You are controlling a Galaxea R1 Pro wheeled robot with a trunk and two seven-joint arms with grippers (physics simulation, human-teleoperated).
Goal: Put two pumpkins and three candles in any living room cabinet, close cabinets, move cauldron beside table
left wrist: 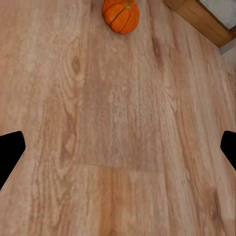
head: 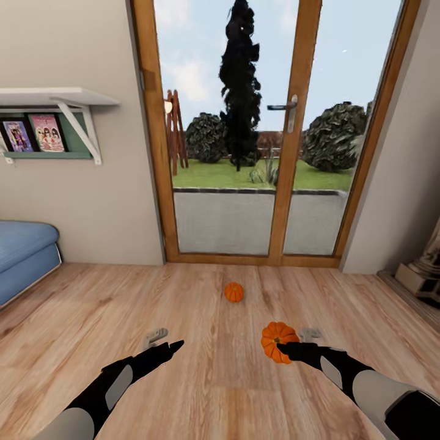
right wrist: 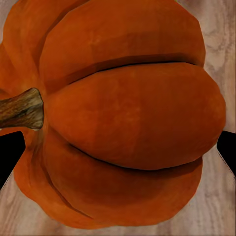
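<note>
One small orange pumpkin point(head: 233, 292) lies on the wooden floor in front of the glass door and also shows at the edge of the left wrist view point(left wrist: 121, 14). A second pumpkin point(head: 278, 339) sits between the fingers of my right gripper point(head: 282, 349), tipped with its stem sideways and close up in the right wrist view point(right wrist: 128, 118). The black fingertips point(right wrist: 9, 153) press at its sides. My left gripper point(head: 172, 347) hovers over bare floor to the left, fingers point(left wrist: 10, 152) spread wide and holding nothing. No cabinet, candles, cauldron or table are in view.
A wood-framed glass door point(head: 287, 122) stands ahead, looking onto a garden. A blue sofa point(head: 24, 253) sits at the left under a white wall shelf point(head: 55, 98). A stone fireplace base point(head: 421, 275) juts in at the right. Open plank floor point(head: 214, 391) lies between my arms.
</note>
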